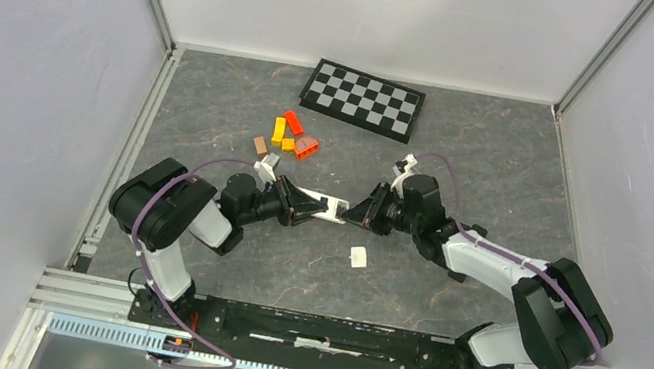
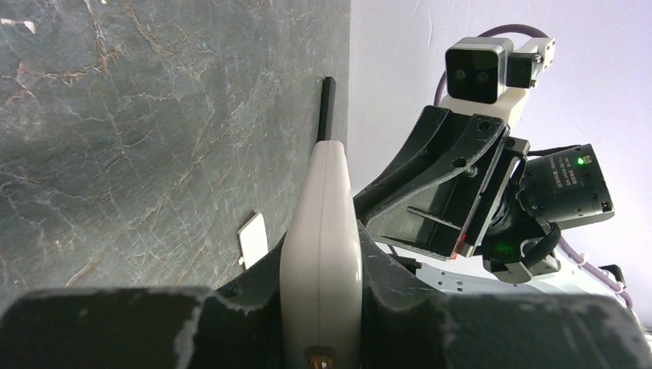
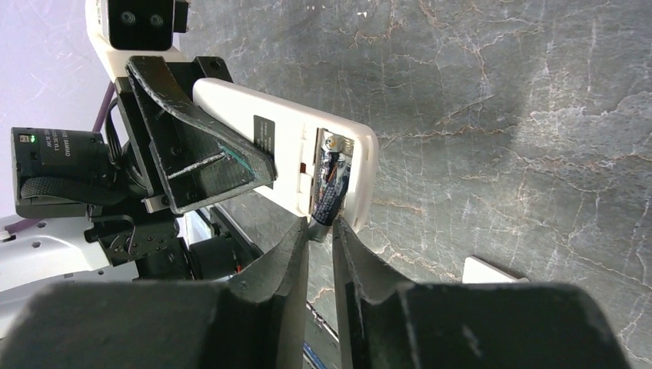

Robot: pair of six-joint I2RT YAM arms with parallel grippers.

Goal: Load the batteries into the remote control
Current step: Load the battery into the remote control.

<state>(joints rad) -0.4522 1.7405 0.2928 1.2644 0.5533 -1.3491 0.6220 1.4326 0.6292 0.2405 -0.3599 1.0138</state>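
My left gripper (image 2: 321, 257) is shut on the white remote control (image 2: 323, 192), holding it flat above the table. In the right wrist view the remote control (image 3: 288, 146) shows its back, and its battery compartment (image 3: 336, 165) is open. A dark blue-purple battery (image 3: 329, 196) lies slanted in that compartment, with its lower end sticking out past the remote's edge. My right gripper (image 3: 320, 228) is opening at that lower end. From above, the two grippers meet at the remote control (image 1: 329, 208) in mid table.
The white battery cover (image 1: 358, 257) lies flat on the grey table just in front of the grippers. Orange, yellow and red blocks (image 1: 289, 132) sit behind the left arm. A checkerboard (image 1: 362, 97) lies at the back. White walls enclose the table.
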